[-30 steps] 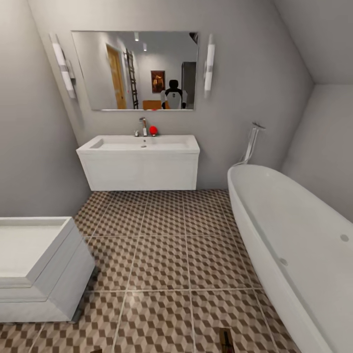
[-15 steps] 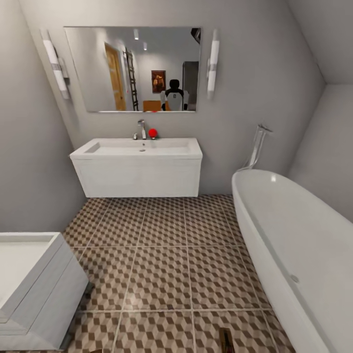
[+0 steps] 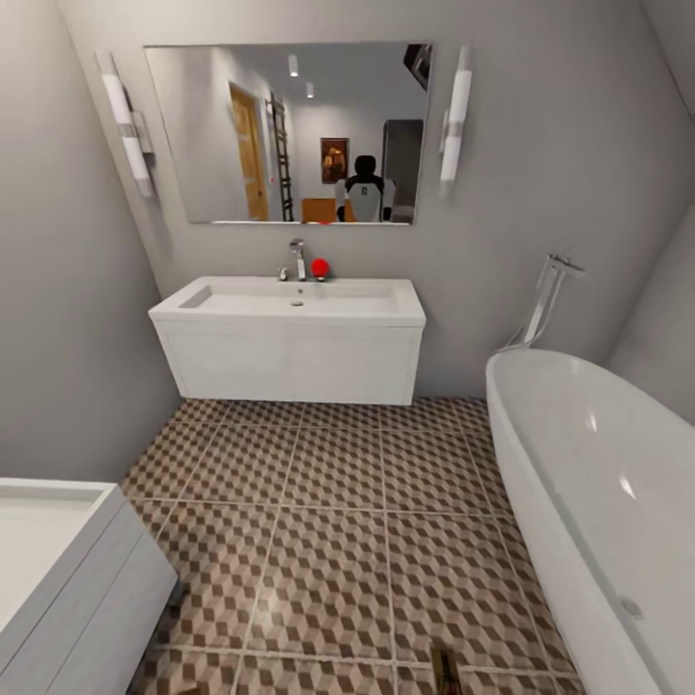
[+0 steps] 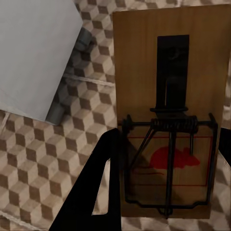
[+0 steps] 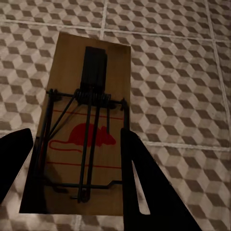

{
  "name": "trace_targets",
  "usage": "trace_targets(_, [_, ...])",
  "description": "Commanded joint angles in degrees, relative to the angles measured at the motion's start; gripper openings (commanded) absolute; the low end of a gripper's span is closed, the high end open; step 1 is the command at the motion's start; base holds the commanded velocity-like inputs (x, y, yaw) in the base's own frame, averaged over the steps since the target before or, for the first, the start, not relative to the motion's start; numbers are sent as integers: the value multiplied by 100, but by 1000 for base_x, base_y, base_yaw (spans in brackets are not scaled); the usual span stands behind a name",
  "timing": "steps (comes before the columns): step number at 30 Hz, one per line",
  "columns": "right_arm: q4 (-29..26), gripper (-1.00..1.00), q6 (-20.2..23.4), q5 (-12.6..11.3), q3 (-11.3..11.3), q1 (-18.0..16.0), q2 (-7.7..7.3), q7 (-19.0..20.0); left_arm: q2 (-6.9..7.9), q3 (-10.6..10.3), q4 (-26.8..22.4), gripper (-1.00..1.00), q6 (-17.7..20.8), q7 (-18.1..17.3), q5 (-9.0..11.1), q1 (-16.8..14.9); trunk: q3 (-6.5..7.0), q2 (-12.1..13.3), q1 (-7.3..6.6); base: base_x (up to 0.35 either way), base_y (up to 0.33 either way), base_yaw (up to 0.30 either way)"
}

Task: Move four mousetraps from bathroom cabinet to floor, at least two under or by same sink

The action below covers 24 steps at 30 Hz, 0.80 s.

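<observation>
Mousetraps: two wooden boards with dark wire and a red mouse print, one [image 4: 168, 115] clamped between the left gripper's [image 4: 163, 163] fingers, one [image 5: 79, 130] pinched in the right gripper [image 5: 77, 159].
Why held: judged carried for setting down by the sink [image 3: 294, 309].
Place: both above the floor [image 3: 328, 521], short of the sink.
Beside sink: bathtub [image 3: 598, 483].

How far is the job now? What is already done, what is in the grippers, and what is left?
Each gripper is closed on a mousetrap: left gripper on the left mousetrap, right gripper on the right mousetrap. The sink stands just ahead. No trap lies on the bathroom floor yet. Left: set these two by the sink, then the remaining traps.
</observation>
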Motion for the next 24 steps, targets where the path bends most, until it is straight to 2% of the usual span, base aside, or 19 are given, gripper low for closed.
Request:
trace_targets(1, [4, -100, -5, 17, 37, -3, -3, -51, -6, -35, 15, -100, -10, 73, -43, -4, -5, -2, 3, 341, 0, 42])
trace_targets(24, [4, -100, -9, 17, 37, -2, -3, -51, -8, -35, 15, -100, -10, 73, -43, -5, -5, -2, 3, 341, 0, 3])
